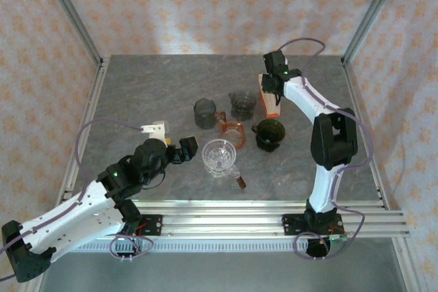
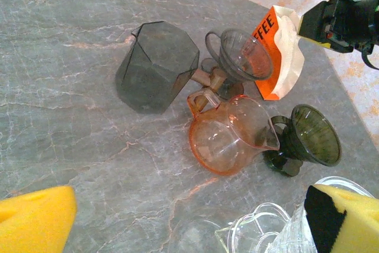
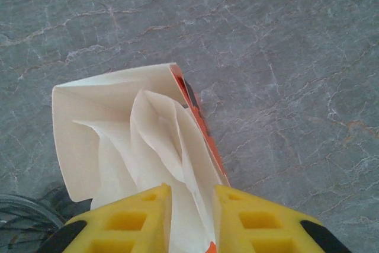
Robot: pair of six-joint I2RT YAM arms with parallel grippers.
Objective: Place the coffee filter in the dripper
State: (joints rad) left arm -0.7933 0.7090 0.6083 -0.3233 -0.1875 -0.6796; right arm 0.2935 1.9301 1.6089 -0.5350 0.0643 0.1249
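White coffee filters [image 3: 160,140] stand bunched in an open orange box [image 1: 269,100] at the back right. My right gripper [image 3: 192,197] reaches into the box top from above. Its yellow fingers [image 3: 127,220] stand narrowly apart with a fold of filter paper between them, and a gap still shows. A clear glass dripper [image 1: 219,155] sits at the front centre. My left gripper [image 1: 188,148] is wide open just left of it, with nothing between its fingers. In the left wrist view the clear dripper [image 2: 296,229] lies beside the right pad.
A grey faceted glass [image 1: 204,113], a grey dripper [image 1: 241,104], an orange pitcher [image 1: 231,128] and a dark green dripper [image 1: 268,133] cluster mid-table between the arms. The table's left part is bare marble.
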